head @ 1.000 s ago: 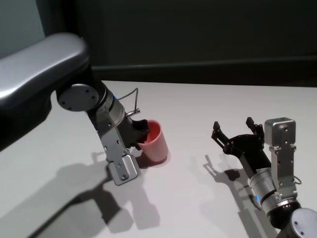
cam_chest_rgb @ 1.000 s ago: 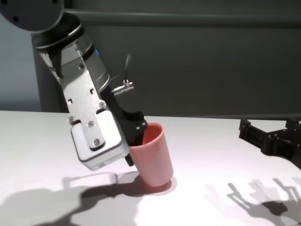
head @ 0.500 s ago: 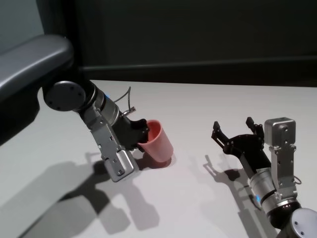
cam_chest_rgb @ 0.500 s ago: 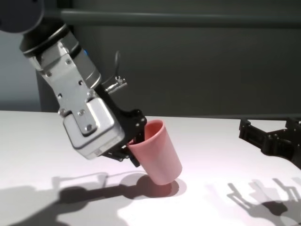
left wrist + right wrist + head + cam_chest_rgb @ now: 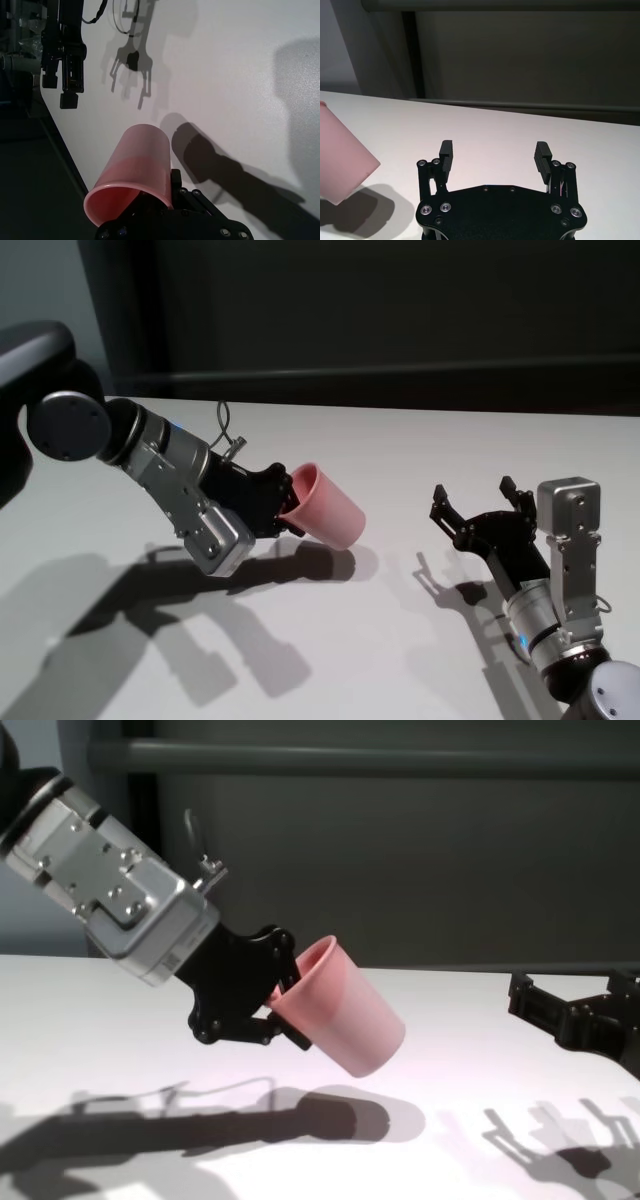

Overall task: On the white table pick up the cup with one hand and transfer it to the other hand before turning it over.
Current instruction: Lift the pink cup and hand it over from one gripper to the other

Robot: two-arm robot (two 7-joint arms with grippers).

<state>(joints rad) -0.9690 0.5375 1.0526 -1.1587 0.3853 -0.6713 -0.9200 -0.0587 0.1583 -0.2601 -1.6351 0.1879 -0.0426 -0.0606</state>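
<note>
The left gripper (image 5: 283,508) had its fingers clamped on the rim of the cup (image 5: 327,506), one finger inside the mouth and the rest against the outer wall, and it held the cup clear of the tabletop (image 5: 400,450), left of centre. A second before, the cup had stood nearly upright with its base on or just above the surface; half a second later it leaned, and now it hung tilted about halfway to sideways in the air, mouth toward the left arm and flat base pointing toward the right gripper (image 5: 480,502). Its shadow fell on the white surface beneath it, separate from the cup. The left arm had swung as well: the boxy wrist, which earlier hung steeply down over the cup, now reached in low and slanted from the left, and the shoulder had pulled back toward the edge of the head view.

In the chest view the cup (image 5: 340,1008) hung tilted with its base lower than its rim, and the left gripper (image 5: 275,995) gripped the rim on the side nearest the wrist. From the left wrist camera the cup (image 5: 137,170) pointed away toward the right gripper (image 5: 62,75), well apart from it.

The right gripper had not moved across the three moments. It waited low over the right side of the tabletop, fingers (image 5: 446,152) spread wide and holding nothing; whether its underside touched the surface I could not quite make out.
</note>
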